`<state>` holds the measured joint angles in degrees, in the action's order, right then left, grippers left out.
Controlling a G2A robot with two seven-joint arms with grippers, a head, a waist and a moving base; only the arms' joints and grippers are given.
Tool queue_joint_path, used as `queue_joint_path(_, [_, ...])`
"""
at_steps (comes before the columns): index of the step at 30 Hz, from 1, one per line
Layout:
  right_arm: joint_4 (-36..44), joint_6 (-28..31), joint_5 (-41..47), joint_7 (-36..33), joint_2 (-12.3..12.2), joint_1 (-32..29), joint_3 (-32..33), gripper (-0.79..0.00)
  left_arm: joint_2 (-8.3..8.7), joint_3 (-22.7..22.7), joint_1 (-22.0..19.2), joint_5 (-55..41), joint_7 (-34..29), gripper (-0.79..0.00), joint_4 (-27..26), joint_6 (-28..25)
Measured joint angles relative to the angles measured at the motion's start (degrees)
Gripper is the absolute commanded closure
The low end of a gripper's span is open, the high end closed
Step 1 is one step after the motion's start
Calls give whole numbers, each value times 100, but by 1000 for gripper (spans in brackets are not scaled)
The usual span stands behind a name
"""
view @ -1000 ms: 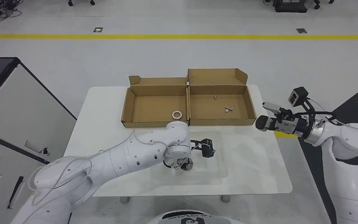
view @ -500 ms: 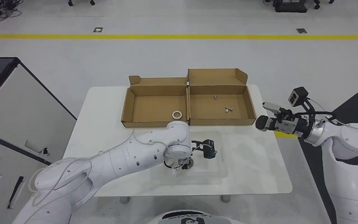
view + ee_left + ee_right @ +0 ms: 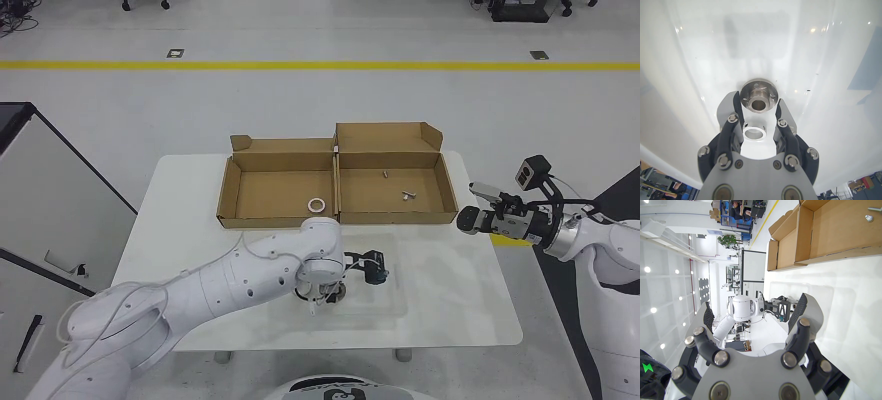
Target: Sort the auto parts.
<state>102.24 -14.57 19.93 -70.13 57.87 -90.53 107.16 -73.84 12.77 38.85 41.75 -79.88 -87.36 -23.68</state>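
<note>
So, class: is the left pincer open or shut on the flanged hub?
Open: the left pincer straddles the flanged hub, with a visible gap at one pad.

The white tabletop (image 3: 180,225) has rounded corners. Two open cardboard boxes stand along its far edge, side by side, their inner walls touching. The left box (image 3: 265,195) is brown and shallow, with upright walls. The right box (image 3: 365,198) is much the same and reaches a little farther back. Between the boxes and the near edge, about midway between the left and right edges, lies a clear plastic tray (image 3: 393,306), shallow, with rounded corners. It is close to the boxes, with a narrow strip of tabletop between them.
</note>
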Motion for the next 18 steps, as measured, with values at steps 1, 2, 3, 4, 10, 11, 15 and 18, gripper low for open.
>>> queue_joint_path(1, [0, 0, 0, 0, 0, 0, 0, -785, -6, 7, -4, 1, -5, -397, 2, -2])
queue_joint_path(2, [0, 0, 0, 0, 0, 0, 0, -785, -10, 14, -6, 1, -9, -400, 7, -7])
queue_joint_path(3, [0, 0, 0, 0, 0, 0, 0, -785, -16, 21, -7, 1, -16, -400, 18, -14])
queue_joint_path(4, [0, 0, 0, 0, 0, 0, 0, -785, -21, 23, -6, 3, -22, -394, 27, -19])
queue_joint_path(10, [0, 0, 0, 0, 0, 0, 0, -785, -69, -8, 2, -9, -7, -357, 120, -65])
queue_joint_path(11, [0, 0, 0, 0, 0, 0, 0, -785, -80, -19, -1, -16, -1, -345, 141, -71])
queue_joint_path(15, [0, 0, 0, 0, 0, 0, 0, -785, -112, -59, -28, -45, 0, 0, 207, -72])
queue_joint_path(18, [0, 0, 0, 0, 0, 0, 0, -785, -132, -81, -49, -47, -18, 0, 233, -54])
